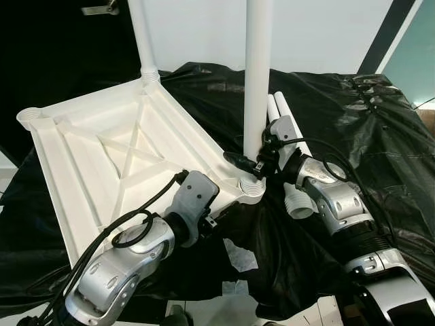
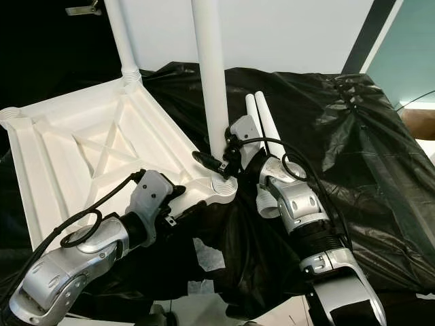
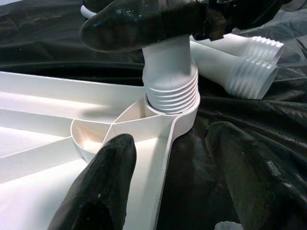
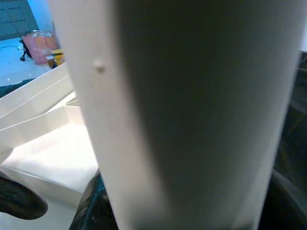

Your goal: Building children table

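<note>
Left gripper [image 3: 163, 187] astride tabletop [image 1: 102, 156] edge, seemingly.

Indoor workspace, black plastic sheeting [image 1: 353, 115], white wall [image 1: 319, 34]

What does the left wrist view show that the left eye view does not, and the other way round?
Left wrist view: the threads of the near leg are still partly above the corner socket, and the left gripper's fingers stand apart around the tabletop's corner.

Left eye view: the whole upturned tabletop, a second upright leg at the far corner, both silver arms, the right gripper closed on the near leg.

Both: the near leg, two spare legs, black sheet.
</note>
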Motion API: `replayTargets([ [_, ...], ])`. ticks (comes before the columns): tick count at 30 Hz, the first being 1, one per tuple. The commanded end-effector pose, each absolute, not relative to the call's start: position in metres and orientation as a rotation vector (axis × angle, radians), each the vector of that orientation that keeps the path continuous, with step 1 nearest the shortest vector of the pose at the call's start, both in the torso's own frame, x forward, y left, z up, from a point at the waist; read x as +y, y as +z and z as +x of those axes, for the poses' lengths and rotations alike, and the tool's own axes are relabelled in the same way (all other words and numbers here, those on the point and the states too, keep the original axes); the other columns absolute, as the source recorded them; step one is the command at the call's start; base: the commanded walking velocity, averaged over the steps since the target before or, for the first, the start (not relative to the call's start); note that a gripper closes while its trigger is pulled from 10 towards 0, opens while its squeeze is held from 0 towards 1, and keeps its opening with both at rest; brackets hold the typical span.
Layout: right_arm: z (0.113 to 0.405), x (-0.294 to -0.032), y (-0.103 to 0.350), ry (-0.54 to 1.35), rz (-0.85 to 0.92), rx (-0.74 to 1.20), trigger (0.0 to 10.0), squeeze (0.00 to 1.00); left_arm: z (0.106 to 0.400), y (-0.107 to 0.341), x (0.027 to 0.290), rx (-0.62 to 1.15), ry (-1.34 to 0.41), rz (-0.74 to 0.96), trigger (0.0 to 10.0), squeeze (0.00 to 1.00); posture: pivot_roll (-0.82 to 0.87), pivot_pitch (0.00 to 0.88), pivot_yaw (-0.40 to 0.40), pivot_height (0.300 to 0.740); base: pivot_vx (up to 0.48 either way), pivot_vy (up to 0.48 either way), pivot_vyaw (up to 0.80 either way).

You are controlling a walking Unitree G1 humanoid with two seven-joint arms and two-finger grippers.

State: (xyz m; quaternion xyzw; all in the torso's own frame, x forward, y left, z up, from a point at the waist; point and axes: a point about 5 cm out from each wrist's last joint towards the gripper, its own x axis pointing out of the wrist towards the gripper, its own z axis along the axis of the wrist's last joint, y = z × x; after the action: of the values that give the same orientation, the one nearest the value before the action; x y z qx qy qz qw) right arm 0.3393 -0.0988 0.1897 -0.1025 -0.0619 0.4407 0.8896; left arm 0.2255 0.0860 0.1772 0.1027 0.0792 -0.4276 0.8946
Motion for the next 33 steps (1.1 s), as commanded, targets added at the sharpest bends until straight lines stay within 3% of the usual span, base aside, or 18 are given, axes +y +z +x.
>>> replayTargets([
  [1,0.341,-0.107,0.168,0.880,-0.217,-0.012,10.0,0.00,0.221,0.177,0.085,0.178,-0.960,0.207,10.0,0.00,0.13,0.076,-0.033,0.740,0.000,0.000,0.00],
  [18,0.335,-0.125,0.159,1.044,-0.053,-0.028,10.0,0.00,0.220,0.180,0.082,0.179,-0.972,0.218,10.0,0.00,0.14,0.091,-0.020,0.740,0.000,0.000,0.00],
  [25,0.339,-0.131,0.158,1.083,-0.137,-0.018,10.0,0.00,0.221,0.181,0.082,0.178,-0.969,0.213,10.0,0.00,0.14,0.098,-0.014,0.740,0.000,0.000,0.00],
  [33,0.333,-0.138,0.144,1.187,-0.369,-0.007,10.0,0.00,0.219,0.186,0.085,0.175,-0.970,0.213,10.0,0.00,0.15,0.107,-0.008,0.740,0.000,0.000,0.00],
])
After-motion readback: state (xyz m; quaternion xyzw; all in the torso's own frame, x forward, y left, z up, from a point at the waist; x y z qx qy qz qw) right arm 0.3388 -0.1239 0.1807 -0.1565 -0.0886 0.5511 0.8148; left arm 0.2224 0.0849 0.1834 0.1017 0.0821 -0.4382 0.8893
